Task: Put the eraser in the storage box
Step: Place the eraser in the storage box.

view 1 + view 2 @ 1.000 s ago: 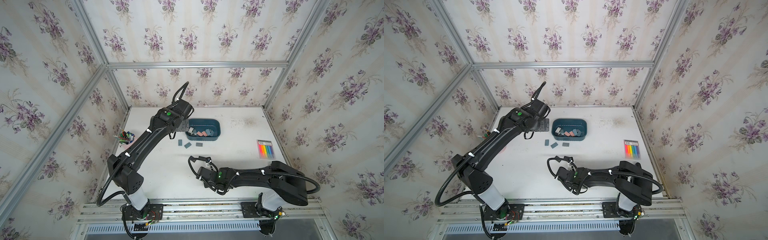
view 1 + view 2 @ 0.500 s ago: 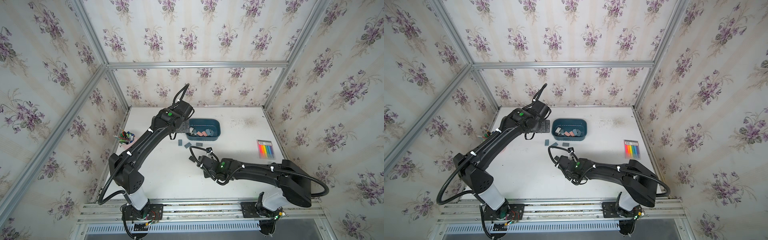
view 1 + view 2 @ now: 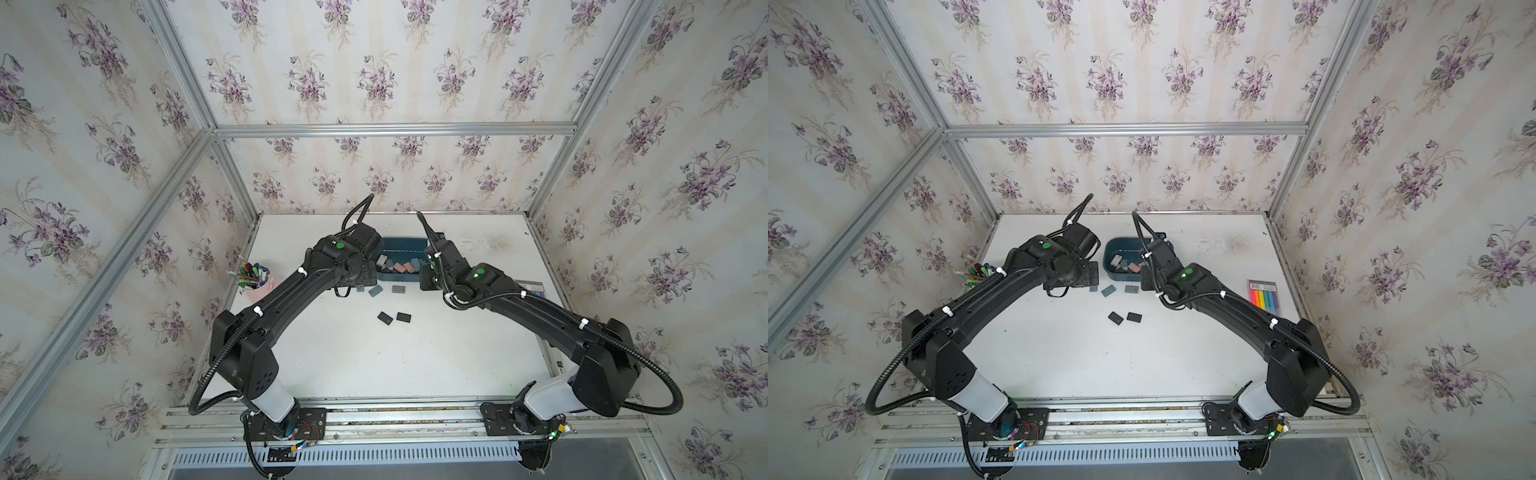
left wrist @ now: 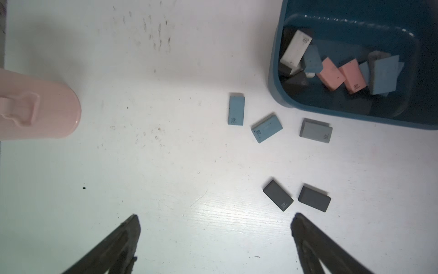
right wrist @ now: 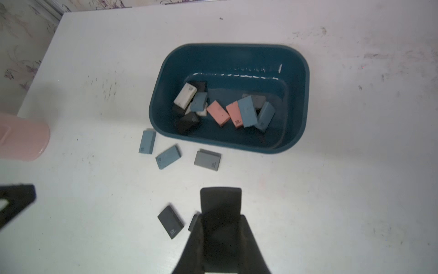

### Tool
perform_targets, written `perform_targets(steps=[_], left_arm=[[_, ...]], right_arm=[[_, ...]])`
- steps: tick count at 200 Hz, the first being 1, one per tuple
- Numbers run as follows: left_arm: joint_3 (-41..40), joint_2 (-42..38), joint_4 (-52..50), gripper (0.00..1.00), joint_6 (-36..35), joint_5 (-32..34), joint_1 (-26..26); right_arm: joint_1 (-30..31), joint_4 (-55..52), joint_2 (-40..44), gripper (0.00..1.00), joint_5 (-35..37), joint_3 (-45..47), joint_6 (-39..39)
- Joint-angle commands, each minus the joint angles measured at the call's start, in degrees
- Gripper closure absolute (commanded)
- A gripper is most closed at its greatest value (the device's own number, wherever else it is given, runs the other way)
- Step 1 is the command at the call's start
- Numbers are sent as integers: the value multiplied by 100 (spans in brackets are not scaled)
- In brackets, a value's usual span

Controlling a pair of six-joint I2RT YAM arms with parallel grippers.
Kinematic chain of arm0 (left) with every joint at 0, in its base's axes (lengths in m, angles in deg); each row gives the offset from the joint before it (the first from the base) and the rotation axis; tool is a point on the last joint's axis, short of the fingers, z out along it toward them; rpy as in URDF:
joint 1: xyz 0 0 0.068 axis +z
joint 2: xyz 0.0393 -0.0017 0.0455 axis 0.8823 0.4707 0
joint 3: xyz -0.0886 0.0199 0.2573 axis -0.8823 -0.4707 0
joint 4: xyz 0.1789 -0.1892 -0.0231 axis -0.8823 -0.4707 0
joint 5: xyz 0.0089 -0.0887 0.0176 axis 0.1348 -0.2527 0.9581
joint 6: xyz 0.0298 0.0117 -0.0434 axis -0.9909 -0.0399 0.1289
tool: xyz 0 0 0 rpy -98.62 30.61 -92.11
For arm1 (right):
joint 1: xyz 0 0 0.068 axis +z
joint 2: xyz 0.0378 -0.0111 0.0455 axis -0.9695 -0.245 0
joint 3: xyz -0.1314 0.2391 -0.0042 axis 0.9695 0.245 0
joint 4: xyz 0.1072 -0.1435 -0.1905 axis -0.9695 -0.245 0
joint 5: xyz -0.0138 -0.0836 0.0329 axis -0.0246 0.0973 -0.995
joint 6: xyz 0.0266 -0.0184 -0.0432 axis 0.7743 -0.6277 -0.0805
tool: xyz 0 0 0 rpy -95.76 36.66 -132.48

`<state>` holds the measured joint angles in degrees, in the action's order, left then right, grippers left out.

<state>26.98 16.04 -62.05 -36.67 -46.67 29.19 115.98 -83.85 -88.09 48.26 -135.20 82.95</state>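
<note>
Between the jaws of your right gripper [image 5: 221, 214] a dark eraser [image 5: 220, 199] sits pinched, storage box [image 5: 297, 99] just ahead. Carry it over the rim and let go, I'd say; left gripper [image 4: 214, 219] hangs spread, empty.

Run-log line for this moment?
right hand: shut on black eraser, near storage box | left hand: open, empty | table: five loose erasers
</note>
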Motion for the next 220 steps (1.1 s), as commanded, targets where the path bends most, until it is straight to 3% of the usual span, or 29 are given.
perform_targets(steps=[1, 55, 126, 157, 191, 220], left_arm=[[-388, -53, 366, 1, 316, -455, 6], [-1037, -66, 732, 1, 557, -1058, -6], [-1442, 22, 982, 1, 709, -1350, -23], [-1470, 9, 995, 1, 712, -1324, -23], [-1469, 78, 1012, 1, 747, -1363, -32], [-1461, 131, 1033, 1, 770, -1378, -64]], right_arm=[[-284, 30, -433, 90, -665, -456, -528], [-1208, 23, -2060, 92, -1392, -1647, -697], [-1292, -336, -3633, 87, -1399, -2914, -825], [-1296, -334, -3839, 76, -1347, -2920, -854], [-1295, -345, -3829, 49, -1337, -2893, -894], [-1295, -298, -3674, 35, -1374, -2839, -917]])
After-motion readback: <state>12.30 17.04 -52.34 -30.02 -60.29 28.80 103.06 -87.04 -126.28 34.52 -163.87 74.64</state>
